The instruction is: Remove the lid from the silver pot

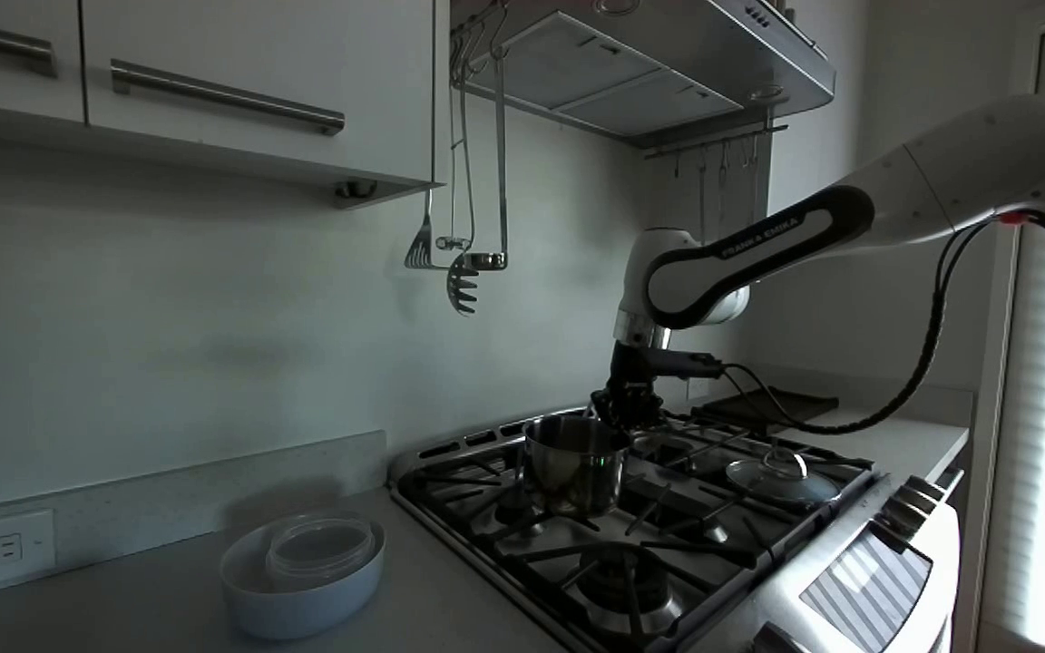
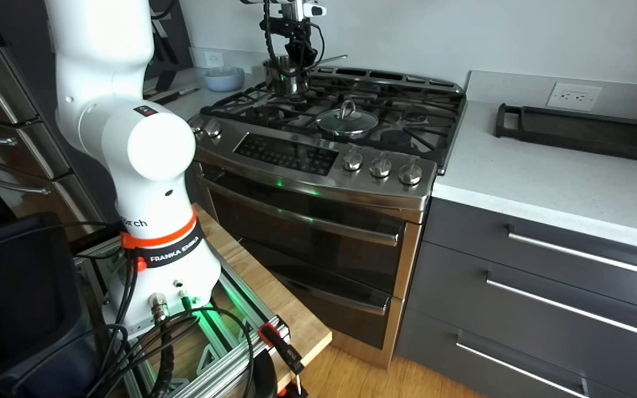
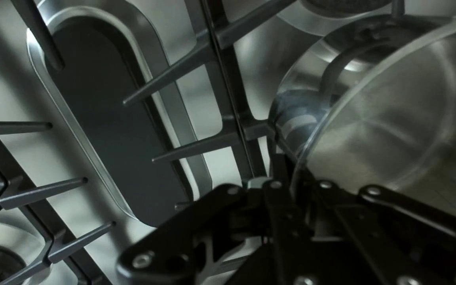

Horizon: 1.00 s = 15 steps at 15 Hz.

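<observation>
Here the claw [image 3: 294, 178] looked clenched on the pot [image 1: 575, 476], and the lid [image 2: 346, 124] lay already off, apart on the stove [image 2: 374, 190]! Any lift by just 1 side risked tilting the pot.

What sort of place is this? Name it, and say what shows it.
A kitchen, probably a home's: a silver pot stands on a gas stove, with a range hood above.

The silver pot [image 1: 579, 472], shiny, straight-sided and open-topped, stands upright at the back left of the stove [image 2: 318, 194], seen from its front. The lid [image 2: 347, 122], round glass with a pale rim and loop handle, lies handle up at the stove's front middle.
</observation>
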Each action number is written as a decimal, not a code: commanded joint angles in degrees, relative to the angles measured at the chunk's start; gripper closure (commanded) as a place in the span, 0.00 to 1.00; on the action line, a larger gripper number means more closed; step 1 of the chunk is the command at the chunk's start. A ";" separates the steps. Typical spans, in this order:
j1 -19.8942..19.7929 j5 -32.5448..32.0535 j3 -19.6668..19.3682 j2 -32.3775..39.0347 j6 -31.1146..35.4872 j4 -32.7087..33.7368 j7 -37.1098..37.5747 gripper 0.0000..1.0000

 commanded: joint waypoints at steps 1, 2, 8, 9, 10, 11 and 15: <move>0.98 0.25 -1.00 0.09 -0.25 0.34 -0.26 0.93; 0.99 0.25 -1.01 0.12 -0.26 0.38 -0.32 0.93; 1.09 0.06 -0.94 2.24 0.41 2.79 -1.71 0.98; 1.10 -0.12 -0.97 3.10 0.35 3.83 -2.58 0.98; 1.11 -0.43 -1.03 4.27 -0.28 5.45 -3.89 0.98; 1.20 -0.76 -1.12 5.27 -0.86 6.98 -4.93 0.98; 1.37 -0.29 -1.45 8.84 -2.26 11.74 -8.74 0.98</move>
